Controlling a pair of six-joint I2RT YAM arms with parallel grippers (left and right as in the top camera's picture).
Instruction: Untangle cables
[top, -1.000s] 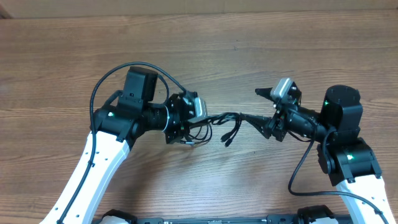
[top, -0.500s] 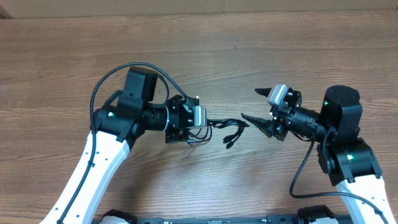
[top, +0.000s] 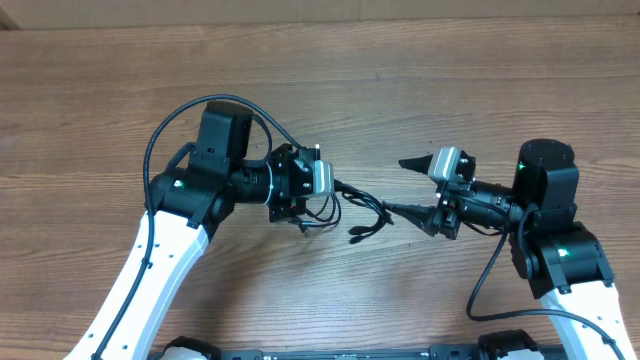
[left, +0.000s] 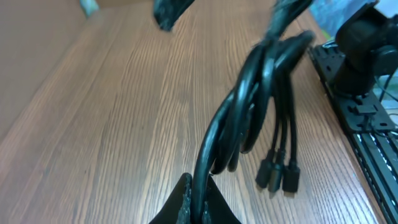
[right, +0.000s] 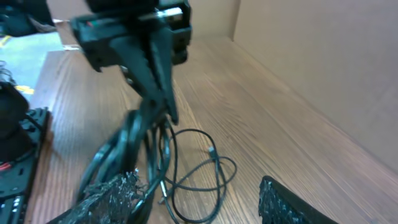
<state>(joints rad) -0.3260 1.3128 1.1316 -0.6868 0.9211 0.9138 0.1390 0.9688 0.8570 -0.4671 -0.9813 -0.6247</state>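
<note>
Brown wood table (top: 420, 80) lies under both your arms. Your left gripper (top: 330, 186) is clamped on the cables (top: 362, 212), which stretch bunched toward the right arm, plugs dangling and a loop hanging in the air. Your right gripper (top: 405, 187) stands with fingers apart, the lower one just beside the bundle; whether it touches, you cannot tell

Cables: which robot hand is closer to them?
Left. The left gripper is shut on the cables, holding them. The right gripper is open just past their far end, one finger close by.
</note>
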